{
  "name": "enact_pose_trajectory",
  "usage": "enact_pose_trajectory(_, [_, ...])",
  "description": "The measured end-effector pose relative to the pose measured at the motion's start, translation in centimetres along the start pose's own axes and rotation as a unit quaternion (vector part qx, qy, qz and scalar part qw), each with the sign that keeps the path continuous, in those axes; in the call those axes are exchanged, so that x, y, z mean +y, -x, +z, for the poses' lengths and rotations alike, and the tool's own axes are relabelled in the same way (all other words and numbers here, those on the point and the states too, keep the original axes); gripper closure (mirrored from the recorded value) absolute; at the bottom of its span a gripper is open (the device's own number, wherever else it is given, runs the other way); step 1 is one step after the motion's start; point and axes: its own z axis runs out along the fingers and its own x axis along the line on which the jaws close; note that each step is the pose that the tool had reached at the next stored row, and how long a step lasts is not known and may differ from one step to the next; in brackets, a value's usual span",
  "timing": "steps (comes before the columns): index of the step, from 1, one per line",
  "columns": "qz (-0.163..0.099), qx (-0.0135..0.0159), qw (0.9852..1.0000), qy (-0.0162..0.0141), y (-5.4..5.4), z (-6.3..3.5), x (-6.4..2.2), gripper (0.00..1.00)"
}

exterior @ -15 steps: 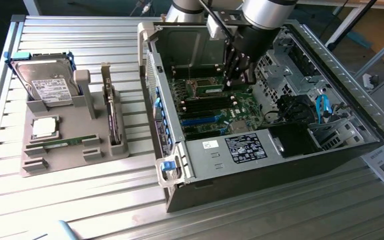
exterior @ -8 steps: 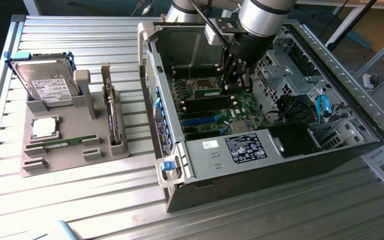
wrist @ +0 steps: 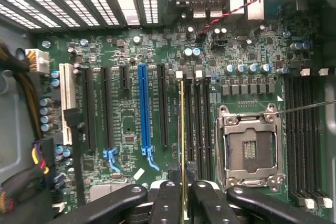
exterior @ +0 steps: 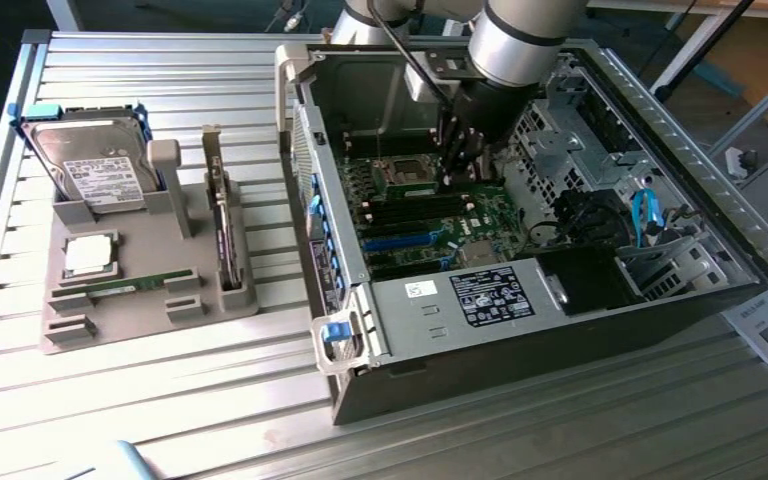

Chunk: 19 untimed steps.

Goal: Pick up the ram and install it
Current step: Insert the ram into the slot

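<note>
Fingers (wrist: 167,203) of the claw (wrist: 182,195) are clenched on the ram (wrist: 182,129), one from each flat side. The wrist view therefore sees the stick edge-on, as a thin yellow-green line running away from the camera. Held this way its long edge lies parallel to the dark memory slots (wrist: 202,129) on the motherboard (wrist: 126,129). It sits at the outermost of that group, on the side away from the open processor socket (wrist: 251,148). The stick's line runs toward a small white latch at the slot's far end, which suggests the grip was chosen to keep the board square to the slot. Whether the lower edge is already in the slot or hangs just above it cannot be told.

In the exterior view the arm reaches down into the open computer case (exterior: 518,345), which lies on its side on the bench (exterior: 157,400) so the motherboard faces up and can be reached from above. The claw (exterior: 464,160) is low over the board near the socket. Well apart, toward the exterior view's left, a grey holder (exterior: 144,250) props a hard drive (exterior: 91,170) upright. Another green stick (exterior: 111,287) lies in the holder.
</note>
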Motion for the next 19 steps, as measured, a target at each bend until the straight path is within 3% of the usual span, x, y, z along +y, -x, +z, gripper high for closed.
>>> enact_pose_trajectory(10, [0.0, 0.0, 1.0, 0.0, 0.0, 2.22, 0.29, 0.86])
enact_pose_trajectory(19, [-0.01, 0.0, 0.9999, 0.0003, 0.6, 2.95, 0.42, 0.86])
